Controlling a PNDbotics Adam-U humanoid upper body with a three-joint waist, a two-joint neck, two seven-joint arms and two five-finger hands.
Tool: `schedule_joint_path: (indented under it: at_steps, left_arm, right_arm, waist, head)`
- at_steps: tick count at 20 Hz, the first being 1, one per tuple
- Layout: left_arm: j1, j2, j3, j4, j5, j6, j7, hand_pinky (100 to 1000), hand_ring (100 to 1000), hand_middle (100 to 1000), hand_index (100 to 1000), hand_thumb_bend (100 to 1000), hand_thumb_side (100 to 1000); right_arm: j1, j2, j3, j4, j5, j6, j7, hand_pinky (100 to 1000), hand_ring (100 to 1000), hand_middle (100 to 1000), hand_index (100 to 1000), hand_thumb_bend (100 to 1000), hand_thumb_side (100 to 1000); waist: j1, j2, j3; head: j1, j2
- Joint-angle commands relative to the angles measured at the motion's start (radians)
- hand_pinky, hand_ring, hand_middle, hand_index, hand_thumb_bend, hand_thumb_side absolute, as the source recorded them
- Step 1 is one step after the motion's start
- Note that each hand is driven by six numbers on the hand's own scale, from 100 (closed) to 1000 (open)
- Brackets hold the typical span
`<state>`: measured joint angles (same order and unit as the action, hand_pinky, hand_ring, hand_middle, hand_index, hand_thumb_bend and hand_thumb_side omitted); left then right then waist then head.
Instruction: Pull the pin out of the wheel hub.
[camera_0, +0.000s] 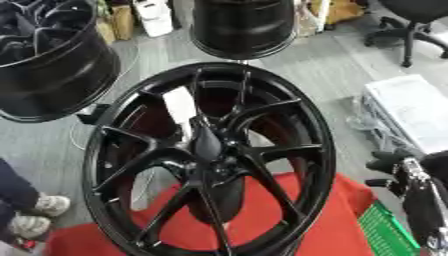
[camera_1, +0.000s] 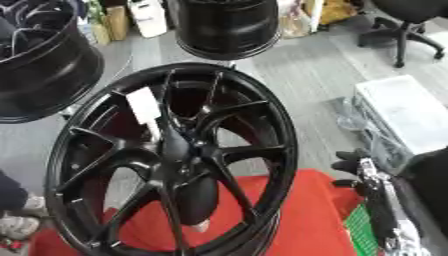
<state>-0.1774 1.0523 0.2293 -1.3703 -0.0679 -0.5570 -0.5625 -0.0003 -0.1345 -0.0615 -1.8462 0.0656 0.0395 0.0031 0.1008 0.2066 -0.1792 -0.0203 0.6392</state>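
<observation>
Left eye view shows the wheel hub (camera_0: 210, 160), a glossy black alloy rim with thin forked spokes, lying face up over a red surface (camera_0: 332, 220). A white tag-like strip (camera_0: 179, 106) hangs near its center; the pin itself I cannot make out. The right hand (camera_1: 357, 167) waits at the right edge, well apart from the hub; whether its fingers are curled I cannot tell. The reach seems not yet begun; next it must travel to the center.

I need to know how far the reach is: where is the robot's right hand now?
The right hand shows at the right edge of both eye views, apart from the big black wheel, above the green crate and below the white box.
</observation>
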Motion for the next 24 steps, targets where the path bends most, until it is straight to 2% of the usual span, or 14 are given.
schedule_joint_path:
  at_steps: [1,3,6,7,8,11,15,19,24]
  left_arm:
    - [0.042,-0.031,0.086,0.065,-0.043,-0.176,-0.219,657,573,897,953,754,780]
    - [0.066,-0.075,0.118,0.109,-0.057,-0.159,-0.195,664,594,916,958,728,825]
    - [0.054,-0.142,0.150,0.167,-0.029,-0.183,-0.154,662,588,883,939,632,840]
    - [0.051,-0.165,0.163,0.166,-0.017,-0.194,-0.140,657,579,839,914,516,836]
    - [0.051,-0.187,0.175,0.155,-0.003,-0.203,-0.127,653,573,813,895,464,831]
    - [0.051,-0.252,0.192,0.099,0.036,-0.214,-0.086,645,566,777,861,385,810]
    - [0.040,-0.342,0.209,0.011,0.091,-0.172,-0.031,641,569,754,838,355,782]
    - [0.045,-0.437,0.196,-0.065,0.150,-0.115,0.027,641,570,726,821,347,777]
    - [0.042,-0.557,0.190,-0.035,0.224,-0.041,0.101,641,575,714,816,349,792]
  right_arm:
    - [-0.006,0.000,0.001,-0.021,0.004,-0.001,-0.002,626,788,593,749,100,998]
    - [-0.007,0.003,0.007,-0.024,0.003,-0.002,0.003,626,788,593,749,100,998]
    - [-0.008,0.007,0.009,-0.027,0.002,-0.002,0.007,626,788,592,749,100,995]
    - [-0.009,0.010,0.008,-0.028,0.002,-0.002,0.006,626,788,592,749,100,996]
    - [-0.009,0.012,0.008,-0.029,0.001,-0.002,0.006,626,788,591,749,100,996]
    - [-0.013,0.022,0.009,-0.030,-0.001,-0.002,0.007,626,788,591,749,100,994]
    - [-0.019,0.035,0.012,-0.031,-0.006,-0.003,0.011,626,788,590,749,100,985]
    - [-0.027,0.041,0.010,-0.035,-0.012,-0.005,0.010,626,788,589,749,100,975]
    - [-0.033,0.042,0.009,-0.028,-0.014,-0.004,0.012,626,787,589,749,100,982]
  waist:
    - [-0.005,-0.007,-0.012]
    - [-0.009,-0.005,-0.029]
    - [-0.016,0.002,-0.039]
    - [-0.019,0.004,-0.038]
    - [-0.023,0.007,-0.038]
    - [-0.034,0.015,-0.043]
    - [-0.052,0.024,-0.055]
    - [-0.061,0.028,-0.059]
    - [-0.058,0.028,-0.051]
  head:
    - [0.018,-0.005]
    - [0.030,-0.003]
    - [0.038,-0.003]
    - [0.039,-0.004]
    - [0.040,-0.004]
    - [0.047,-0.008]
    - [0.062,-0.013]
    - [0.078,-0.016]
    - [0.084,-0.024]
